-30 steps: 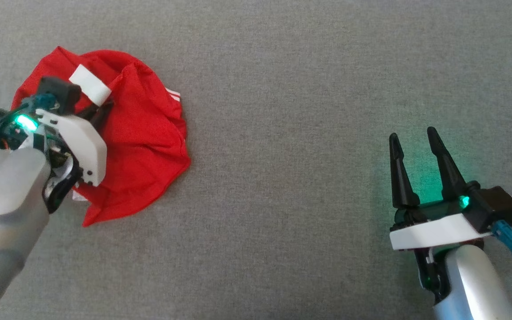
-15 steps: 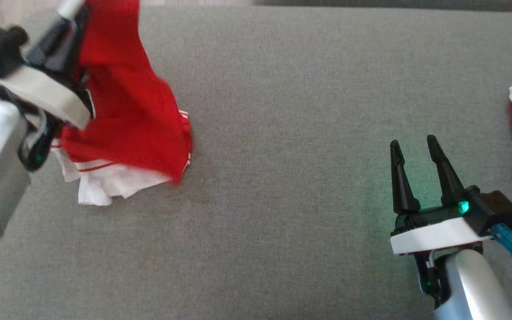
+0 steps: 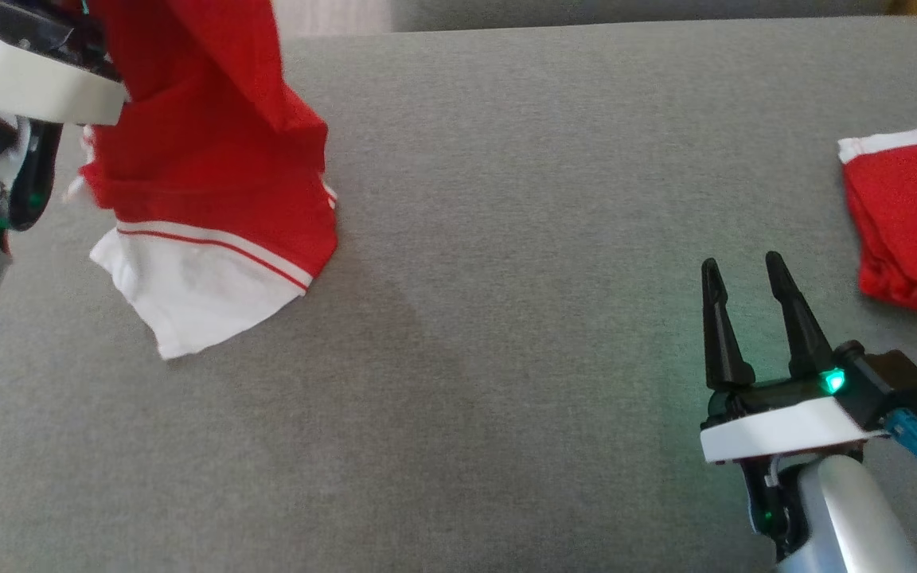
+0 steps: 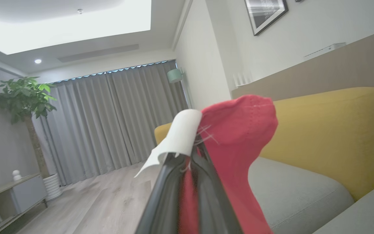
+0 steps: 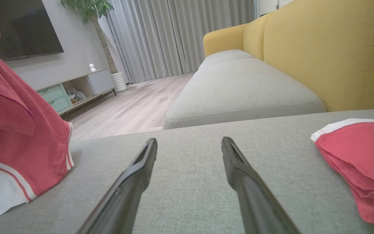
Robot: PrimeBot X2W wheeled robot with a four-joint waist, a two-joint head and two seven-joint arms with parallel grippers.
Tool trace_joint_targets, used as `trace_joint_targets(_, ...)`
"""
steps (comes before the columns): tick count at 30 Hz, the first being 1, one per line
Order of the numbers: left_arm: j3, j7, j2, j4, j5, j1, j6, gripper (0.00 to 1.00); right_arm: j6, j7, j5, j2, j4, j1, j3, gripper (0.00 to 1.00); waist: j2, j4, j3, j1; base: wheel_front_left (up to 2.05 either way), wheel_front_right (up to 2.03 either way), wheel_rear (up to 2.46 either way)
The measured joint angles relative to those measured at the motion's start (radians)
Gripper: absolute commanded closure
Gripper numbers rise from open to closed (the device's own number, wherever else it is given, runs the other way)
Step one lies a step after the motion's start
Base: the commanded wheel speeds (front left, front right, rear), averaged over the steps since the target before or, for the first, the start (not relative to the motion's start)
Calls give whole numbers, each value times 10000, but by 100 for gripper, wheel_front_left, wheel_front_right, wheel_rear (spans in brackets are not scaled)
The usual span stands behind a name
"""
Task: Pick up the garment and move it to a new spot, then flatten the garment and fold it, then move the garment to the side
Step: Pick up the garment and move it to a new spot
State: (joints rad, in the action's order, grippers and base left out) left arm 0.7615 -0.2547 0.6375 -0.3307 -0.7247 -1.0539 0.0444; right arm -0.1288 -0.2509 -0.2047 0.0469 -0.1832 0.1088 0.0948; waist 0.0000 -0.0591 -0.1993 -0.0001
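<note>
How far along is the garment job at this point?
Done: the pick-up; the left gripper, jaws shut, holds the red garment raised, its white hem down on the grey cushion. In hand: the move to a new spot. Left: flattening, folding, moving aside. The right gripper is open, empty.
</note>
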Motion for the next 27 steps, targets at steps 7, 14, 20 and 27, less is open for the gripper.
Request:
trace_joint_targets(7,-58,-25,73,734,412,0,82,100,0,0,-194,0,81,23,71,0,0,535,-27,0,0,0,0)
trace_joint_targets(14,111,301,-58,782,414,-191,71,100,0,0,-416,0,123,54,267,0,0,1232,-149,1,0,0,0)
trace_joint_targets(20,516,830,-934,437,466,-839,-44,100,0,-2,-721,0,284,322,604,0,0,1954,-437,2,0,0,0)
trace_joint_targets(27,1058,1039,-2439,-894,453,-1073,-107,69,0,-2,-974,0,431,471,1051,0,0,2864,-865,3,0,0,0)
